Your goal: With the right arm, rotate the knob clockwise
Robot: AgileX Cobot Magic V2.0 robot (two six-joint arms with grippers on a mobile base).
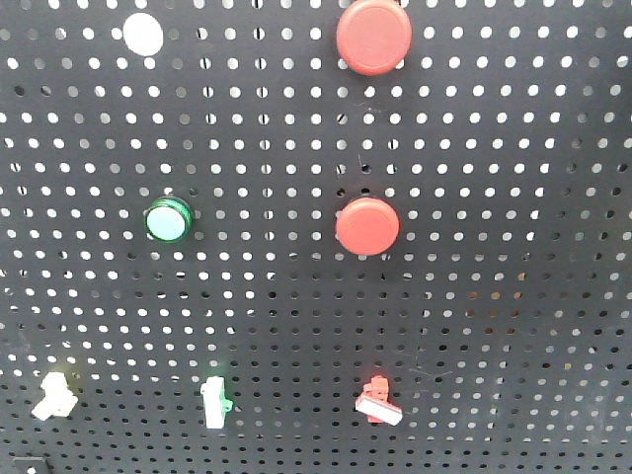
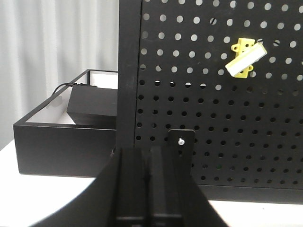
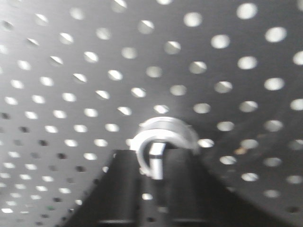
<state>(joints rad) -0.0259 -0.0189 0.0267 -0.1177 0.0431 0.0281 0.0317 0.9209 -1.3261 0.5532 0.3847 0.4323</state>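
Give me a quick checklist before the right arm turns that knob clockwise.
1. Knob in right wrist view: ok, centred just above the right gripper.
2. Jaws closed on knob: cannot tell, image blurred.
3. Gripper square to pegboard: cannot tell.
4. Left gripper clear of the work: ok, shut, low by the board's edge.
5. Knob in front view: not ok, only red buttons, a green light, a white disc and small fittings.

The black perforated metal panel [image 1: 296, 296] blocks all passage beyond its face except through its holes. Protruding from it: a large red round button [image 1: 373, 36] at top, a smaller red round button [image 1: 367, 225] below it, and a green round lamp [image 1: 168, 219] to the left, with bare panel between them. Left of the panel's edge, a black open-topped box [image 2: 61, 142] occupies the white table surface [image 2: 9, 189].
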